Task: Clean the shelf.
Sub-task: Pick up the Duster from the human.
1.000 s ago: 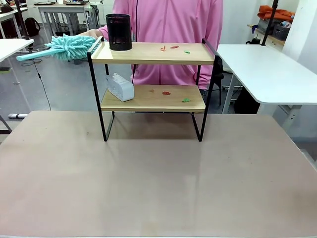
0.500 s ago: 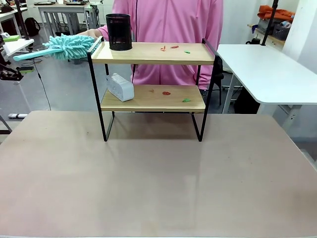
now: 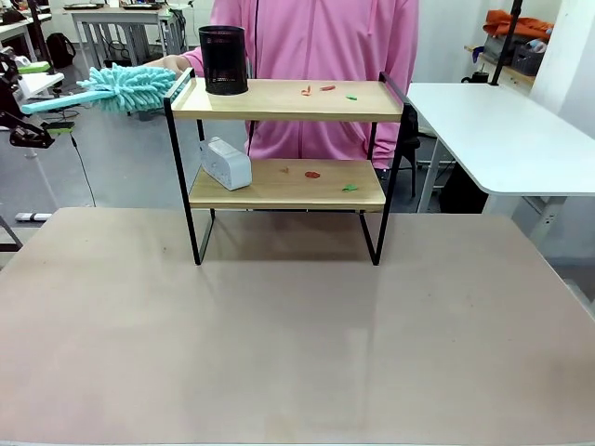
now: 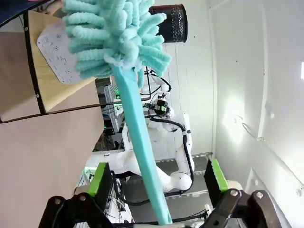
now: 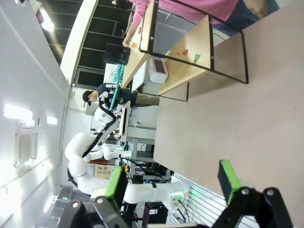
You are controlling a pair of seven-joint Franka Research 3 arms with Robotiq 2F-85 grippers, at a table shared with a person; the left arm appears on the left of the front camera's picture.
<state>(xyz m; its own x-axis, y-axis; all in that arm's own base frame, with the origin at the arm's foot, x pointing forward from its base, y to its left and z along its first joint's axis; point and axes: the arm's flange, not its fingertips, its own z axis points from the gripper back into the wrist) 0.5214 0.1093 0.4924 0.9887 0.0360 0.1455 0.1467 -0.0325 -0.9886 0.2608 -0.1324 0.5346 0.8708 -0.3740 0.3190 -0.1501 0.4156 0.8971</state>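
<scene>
**Littered shelf point(image 3: 279, 100) at the table's far side, duster alongside**

Stood near the far edge of the tan table point(image 3: 297, 334), right in front of a person in a pink top point(image 3: 316, 37). Consisted of two light wooden boards set one above the other in a thin black metal frame on four legs, all upright and square to the table. Showed a short raised black rail at each end of the top board.

Carried a black mesh cup point(image 3: 223, 59) at the left end of the top board, with a few red and green scraps point(image 3: 325, 89) lying loose toward the right. Held a white boxy device point(image 3: 226, 163) at the left end of the lower board, with more red and green bits near the middle and right of it.

Found a turquoise chenille duster point(image 3: 130, 88) just off the top board's left end, its fluffy head by the person's hand point(image 3: 172, 63) and overlapping the frame's corner; could not tell whether it touched. Ran its long handle point(image 4: 137, 142) away from the shelf and in between the fingers of the left gripper point(image 4: 157, 176), spread wide with a gap on either side of the handle, not clamped.

Hung the right gripper point(image 5: 172, 179) over bare table well apart from the shelf, fingers likewise spread, with nothing between them.
</scene>
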